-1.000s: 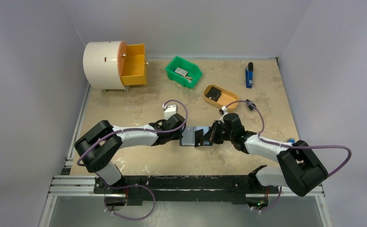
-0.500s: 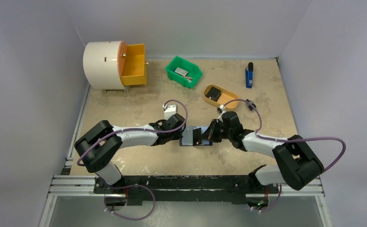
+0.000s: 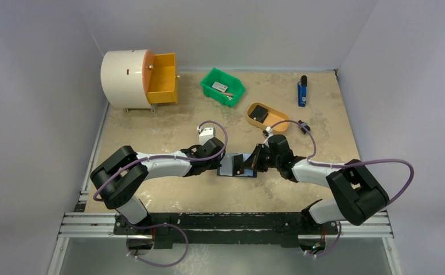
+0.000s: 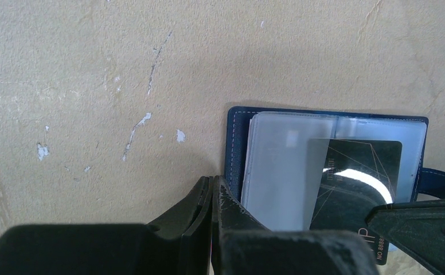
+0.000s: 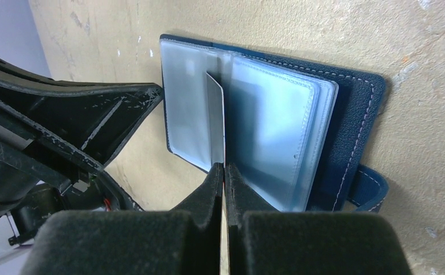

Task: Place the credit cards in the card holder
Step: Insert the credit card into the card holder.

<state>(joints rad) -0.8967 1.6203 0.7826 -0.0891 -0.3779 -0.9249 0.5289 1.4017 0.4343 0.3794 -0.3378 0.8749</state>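
Jaws of right gripper (image 5: 223,172) pinch credit card (image 5: 215,123) edge-on for sliding into open card holder (image 5: 355,109); left gripper (image 4: 212,192), jaws closed, braces its edge (likely against skidding).

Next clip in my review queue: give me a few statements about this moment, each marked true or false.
1. The right end effector pinches a dark card over the card holder. True.
2. The card holder is snapped closed. False: it lies open, with its clear sleeves showing.
3. The orange drawer of the white drum stands open. True.
4. The blue-and-black tool lies inside the orange drawer. False: it lies on the table, at the far right.
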